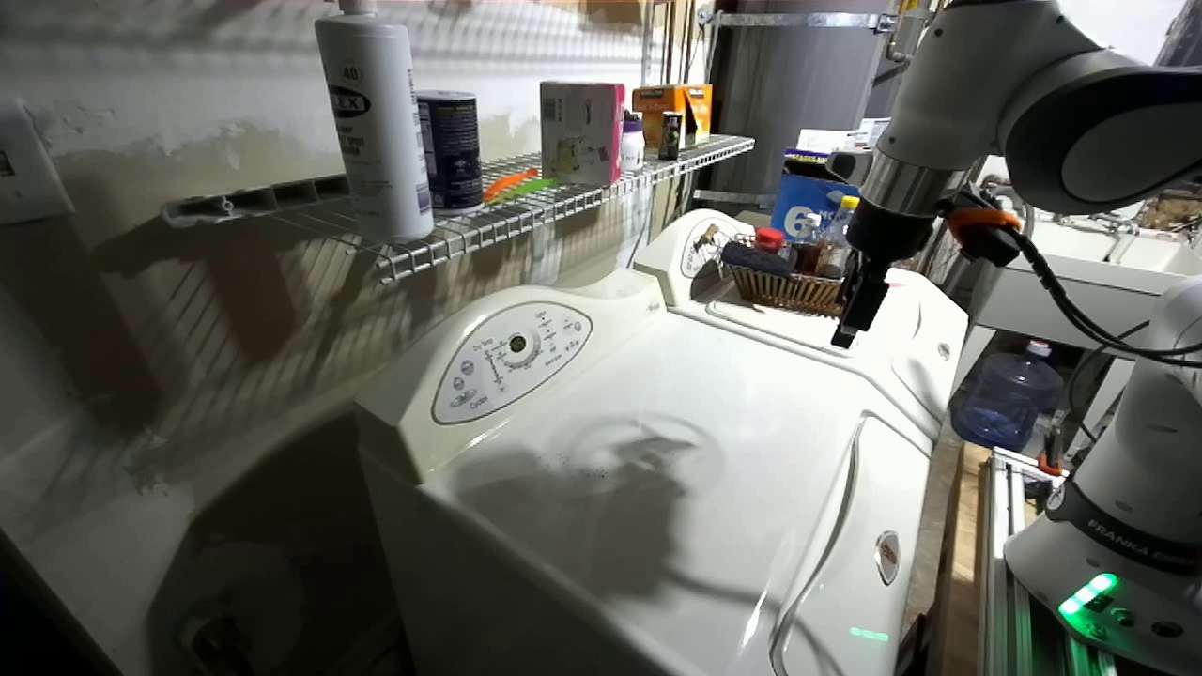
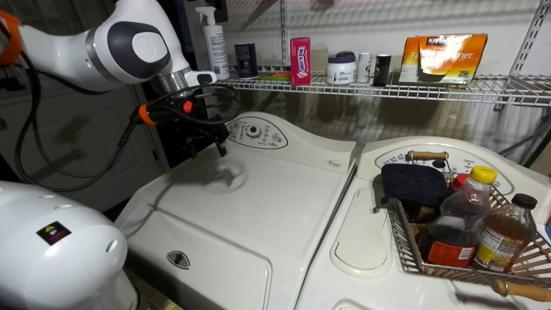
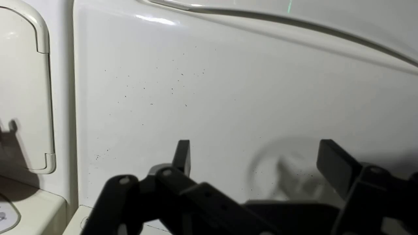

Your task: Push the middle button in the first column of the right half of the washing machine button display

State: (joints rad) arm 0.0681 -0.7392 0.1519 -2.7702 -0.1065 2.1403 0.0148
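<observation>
The washing machine is a large glossy white appliance; it also shows in an exterior view and fills most of the wrist view. Its button display, a white oval panel with a dark outline, a round knob and small grey marks, is on the raised rear console; an exterior view also shows it, its left end close behind the gripper. The display is out of the wrist view. My gripper is open and empty above the machine's top, apart from the display; its spread fingers show in the wrist view and an exterior view.
A second white appliance stands beside it, bearing a wicker basket with bottles. A wire shelf with a spray bottle, boxes and jars hangs above the consoles. Loose cables hang from the arm.
</observation>
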